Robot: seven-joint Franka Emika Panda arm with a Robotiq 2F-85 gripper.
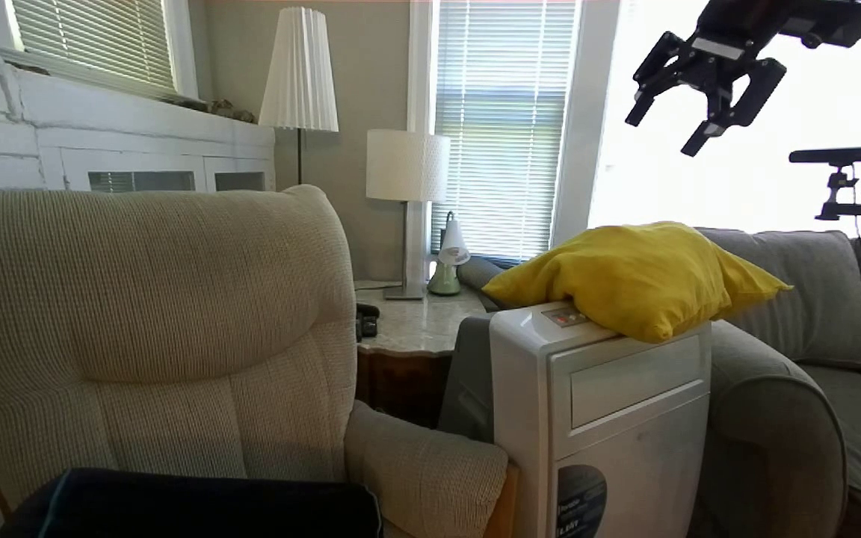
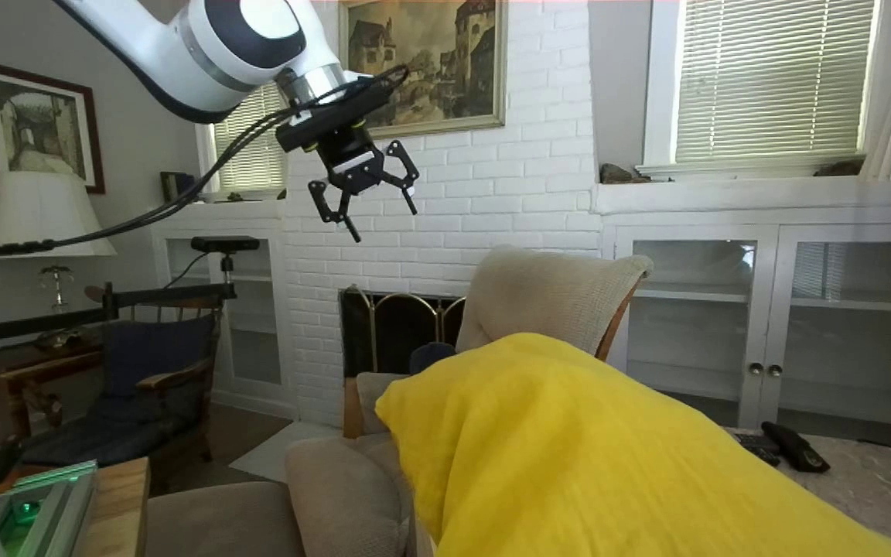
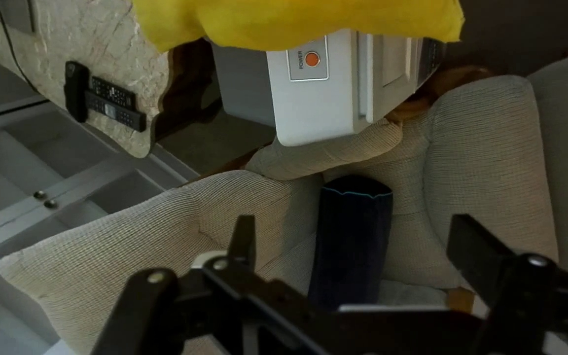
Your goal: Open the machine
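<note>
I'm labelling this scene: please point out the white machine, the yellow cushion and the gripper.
White machine (image 1: 628, 456): in an exterior view, on its lower front panel.
Yellow cushion (image 1: 640, 275): in an exterior view, on the middle of its fabric.
Gripper (image 2: 385, 224): in an exterior view, midway between its spread fingertips.

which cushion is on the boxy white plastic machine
The yellow fabric cushion, resting atop the machine; the dark navy cushion is on the beige armchair, the grey cushions on the grey sofa.
</note>
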